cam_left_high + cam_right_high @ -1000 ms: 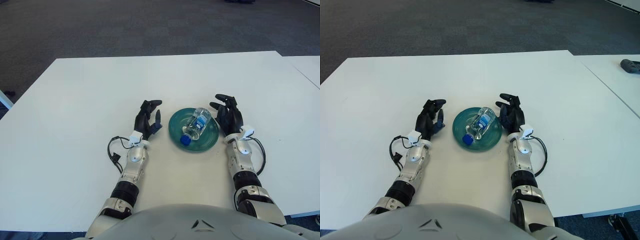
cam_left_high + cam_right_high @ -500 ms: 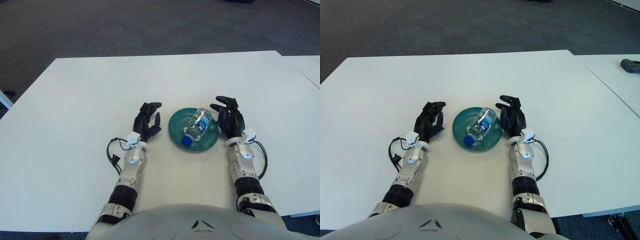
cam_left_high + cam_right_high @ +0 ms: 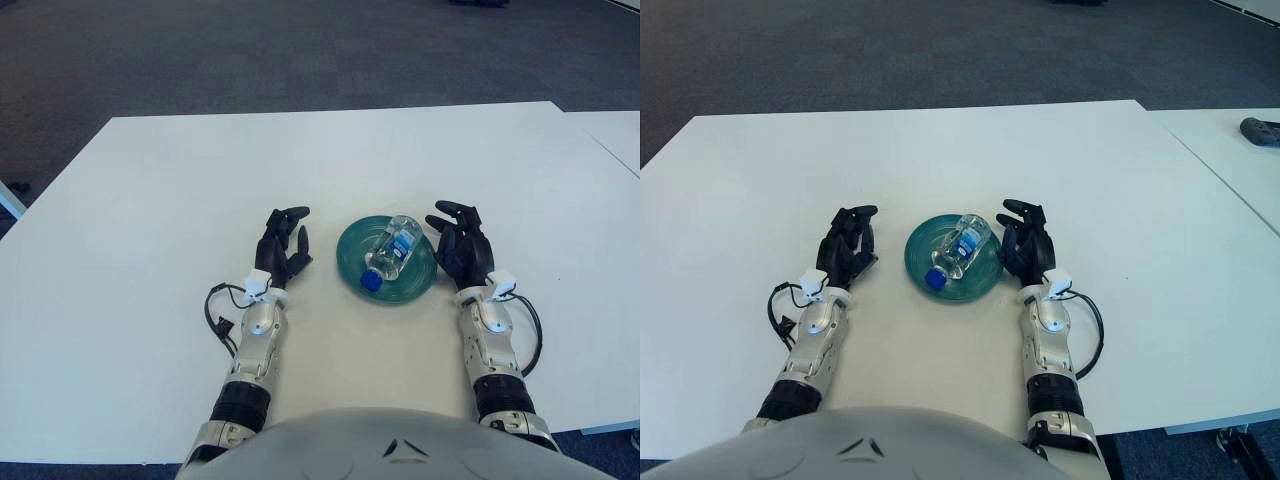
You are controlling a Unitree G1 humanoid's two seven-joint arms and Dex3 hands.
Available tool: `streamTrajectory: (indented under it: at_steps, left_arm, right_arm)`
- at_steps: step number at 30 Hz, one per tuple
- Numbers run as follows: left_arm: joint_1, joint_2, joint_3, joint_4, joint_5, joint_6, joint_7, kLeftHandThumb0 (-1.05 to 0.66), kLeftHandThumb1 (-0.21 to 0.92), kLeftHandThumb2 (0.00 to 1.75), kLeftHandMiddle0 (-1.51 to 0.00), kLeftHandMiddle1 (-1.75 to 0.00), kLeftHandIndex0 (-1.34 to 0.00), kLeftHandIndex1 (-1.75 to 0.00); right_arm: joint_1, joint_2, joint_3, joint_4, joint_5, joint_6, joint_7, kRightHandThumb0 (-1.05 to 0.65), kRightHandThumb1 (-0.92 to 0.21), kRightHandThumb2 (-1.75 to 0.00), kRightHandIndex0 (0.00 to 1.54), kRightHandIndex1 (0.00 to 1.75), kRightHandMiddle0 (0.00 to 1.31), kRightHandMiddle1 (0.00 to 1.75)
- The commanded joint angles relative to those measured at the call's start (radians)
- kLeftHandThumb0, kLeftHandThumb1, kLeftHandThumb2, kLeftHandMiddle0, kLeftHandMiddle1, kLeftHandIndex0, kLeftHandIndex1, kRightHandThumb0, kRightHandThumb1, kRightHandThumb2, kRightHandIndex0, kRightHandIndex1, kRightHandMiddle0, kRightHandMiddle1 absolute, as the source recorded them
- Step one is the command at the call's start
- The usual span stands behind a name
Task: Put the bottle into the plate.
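1. task done by the look of it: water bottle (image 3: 393,251) lying on its side inside the green plate (image 3: 350,262), blue cap toward the robot, near the middle of the table (image 3: 150,200).
2. nothing left but pulling clear.
3. right robot hand (image 3: 460,243) just beside the plate's right rim, fingers loosely spread, holding nothing.
4. left robot hand (image 3: 283,240) left of the plate, fingers relaxed, empty.
5. against a second ago: both hands drawn back toward the body, left one farther from the plate; bottle and plate unmoved.
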Motion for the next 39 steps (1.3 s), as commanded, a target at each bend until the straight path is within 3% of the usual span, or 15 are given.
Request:
streamTrajectory:
  at_steps: [1,16,39]
  left_arm:
    - [0.052,-0.054,0.010,0.021,0.001,0.070,0.032,-0.47,0.82,0.77,-0.58,-0.83,-0.36,-1.18]
    - [0.056,-0.058,0.016,0.002,-0.007,0.117,0.043,-0.47,0.87,0.74,-0.56,-0.85,-0.32,-1.18]
    - [0.054,-0.048,0.030,0.031,-0.018,0.083,0.010,-0.52,0.92,0.68,-0.56,-0.84,-0.32,-1.18]
  right_arm:
    - [0.093,0.013,-0.001,0.039,0.003,0.078,-0.020,-0.56,-0.83,-0.88,0.54,0.93,0.03,1.11]
    - [0.102,0.004,0.007,-0.004,0.004,0.124,-0.028,-0.55,-0.83,-0.89,0.53,0.92,0.00,1.11]
    - [0.115,-0.004,0.013,-0.022,0.010,0.124,-0.009,-0.54,-0.79,-0.95,0.56,0.95,0.00,1.12]
